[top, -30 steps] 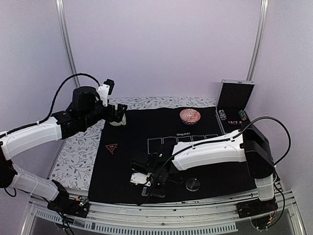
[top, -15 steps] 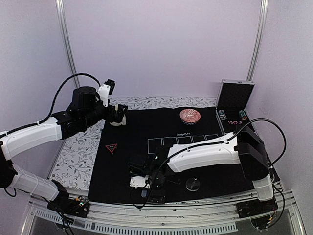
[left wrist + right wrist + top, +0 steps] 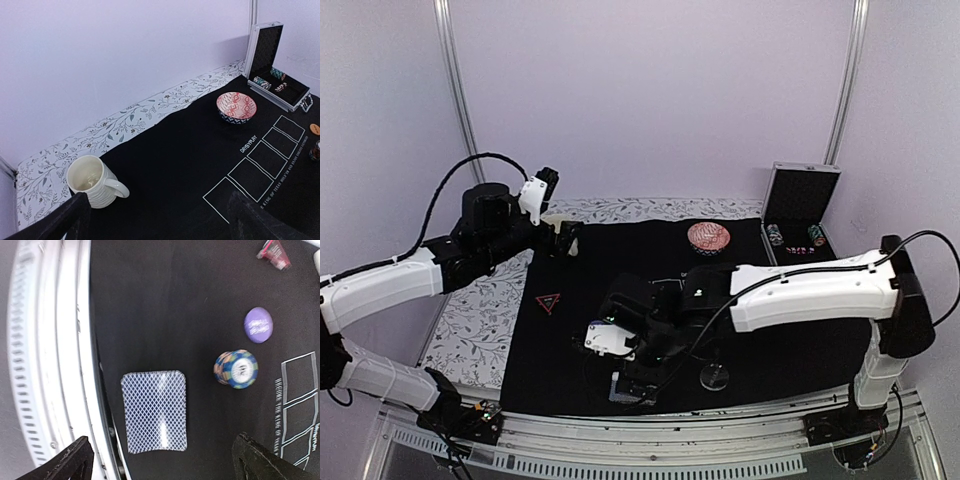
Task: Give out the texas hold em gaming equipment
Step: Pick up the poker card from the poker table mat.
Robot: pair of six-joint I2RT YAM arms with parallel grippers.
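Two pincers show, both with fingers spread wide and nothing between them. The right pincer (image 3: 162, 466) hangs over the near border of the black felt poker mat (image 3: 620, 265). Right under it is a grey-blue, lattice-backed deck of playing cards (image 3: 155, 410), lying flat and face down just inside that border, and neither finger touches it.

Farther in on the mat stands a small blue-and-orange striped poker chip stack (image 3: 236, 369), and past it lies a flat round purple disc (image 3: 258, 325). A black triangle marker with red edges (image 3: 548, 302) rests toward the mat's left side. A clear round disc (image 3: 714, 376) lies near its front, right of centre.

The left pincer (image 3: 155, 227) hovers at the mat's far left corner, above a cream ribbed mug (image 3: 92, 187). A red patterned bowl (image 3: 236, 107) sits by the mat's far edge. An open metal case (image 3: 277, 82) with more chips stands at its far right corner.

The deck seems to be the step in hand, though I cannot tell whether it is being parked here or fetched for dealing. If cards are meant for the white boxes printed on the mat, the right pincer must come down astride the deck's long sides. It must then close low on its edges. A thin stack on felt offers little to catch, so it may slide or split.
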